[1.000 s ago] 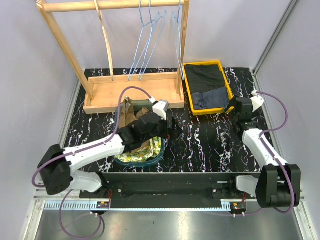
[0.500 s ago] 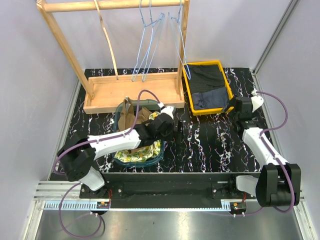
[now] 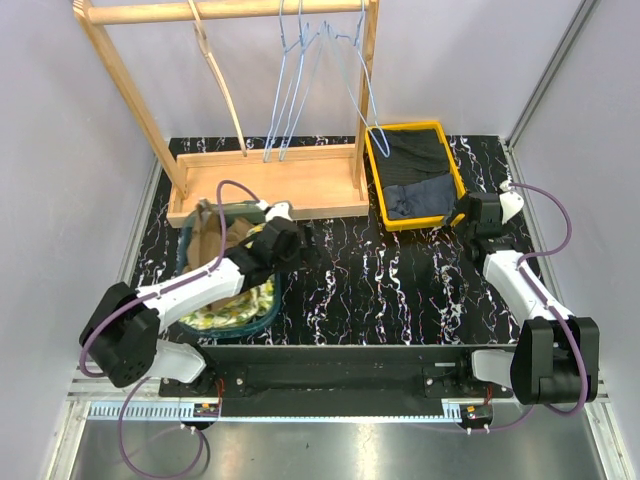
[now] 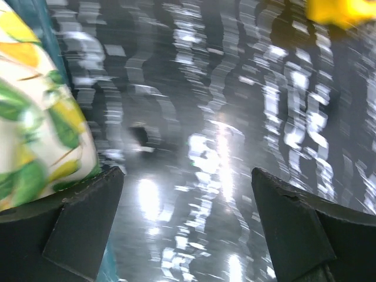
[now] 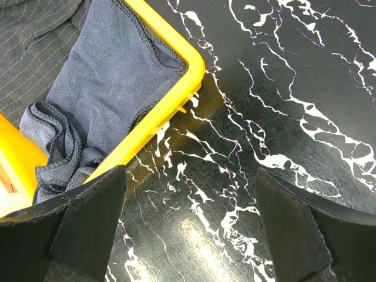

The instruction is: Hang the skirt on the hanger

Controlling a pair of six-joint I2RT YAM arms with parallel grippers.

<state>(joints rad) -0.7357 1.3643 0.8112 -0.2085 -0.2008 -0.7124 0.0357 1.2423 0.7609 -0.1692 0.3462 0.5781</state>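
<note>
Hovering over bare table [image 3: 400, 290] just R of the basket [image 3: 240, 328], L gripper [image 4: 188, 232] has jaws spread wide, nothing btwn them. Basket sits at table's front-left. Skirt [image 3: 212, 240], brown, lies bunched in basket's back part, beside L arm. R gripper [image 5: 188, 226] gapes too, empty, by near-right corner of yellow tray [image 5: 194, 73] at back-right. Blue wire hangers [image 3: 300, 70] hang on rack [image 3: 265, 185] along back-left edge, well apart from skirt.

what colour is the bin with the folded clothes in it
Yellow: the bin shows best in the right wrist view.
</note>
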